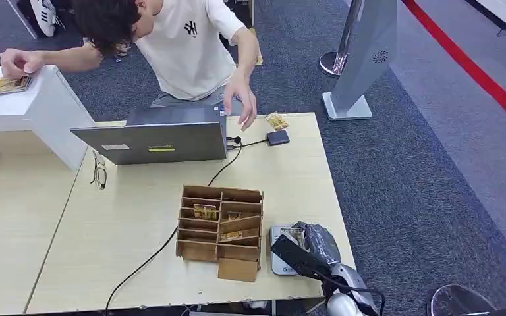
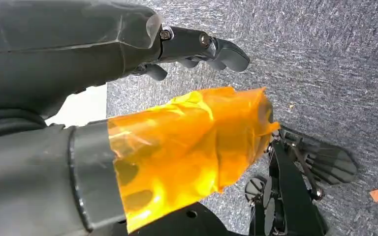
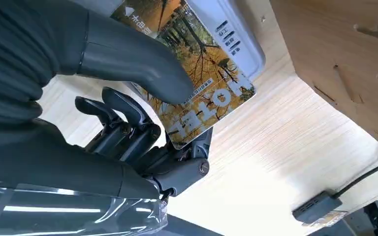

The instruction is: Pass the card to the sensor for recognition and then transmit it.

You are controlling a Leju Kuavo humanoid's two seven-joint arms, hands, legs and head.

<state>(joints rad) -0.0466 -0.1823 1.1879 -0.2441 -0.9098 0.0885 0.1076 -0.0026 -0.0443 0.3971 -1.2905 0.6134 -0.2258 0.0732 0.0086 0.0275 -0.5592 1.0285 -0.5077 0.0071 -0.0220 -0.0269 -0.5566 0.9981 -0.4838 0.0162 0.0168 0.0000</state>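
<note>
Right wrist view: right robot hand [image 3: 142,123] pinches the card [image 3: 197,93] over the sensor [image 3: 236,39]; recognition seems underway, handover remains.

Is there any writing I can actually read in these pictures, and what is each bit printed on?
"Hotel" – large white letters on the card with the autumn-tree picture, pinched in the right hand.
"NY" – a logo on the person's white T-shirt.
Small Chinese characters on the card and on the grey card reader under it: too small to read.
Yellow strip and white sticker on the laptop lid: blurred.
</note>
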